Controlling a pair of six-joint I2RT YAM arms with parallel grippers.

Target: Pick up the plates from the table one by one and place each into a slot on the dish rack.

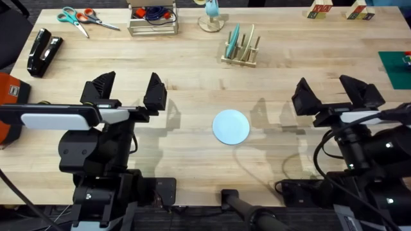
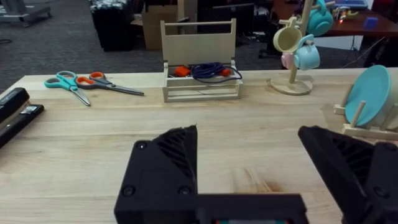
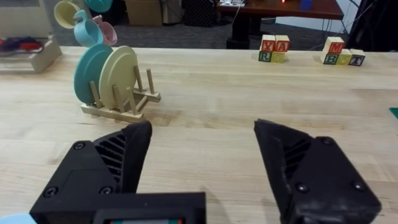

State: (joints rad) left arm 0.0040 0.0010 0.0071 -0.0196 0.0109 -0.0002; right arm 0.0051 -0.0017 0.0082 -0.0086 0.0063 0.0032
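Light wooden butcher-block worktop (image 1: 192,90) carries one pale blue round plate (image 1: 231,126) well short of your small pale wooden dish rack (image 1: 241,51); both claws, left claw (image 1: 128,91) and right claw (image 1: 337,90), gape spread, so a shallow pinch could let it skid.

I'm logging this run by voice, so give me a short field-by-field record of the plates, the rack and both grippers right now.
plate on table: one light blue plate lying flat on the table, between the two arms
dish rack: far side of the table, holding two plates upright
racked plates: teal plate and cream plate, side by side in neighbouring slots
left gripper: open, holding nothing
right gripper: open, holding nothing
plates left to rack: one
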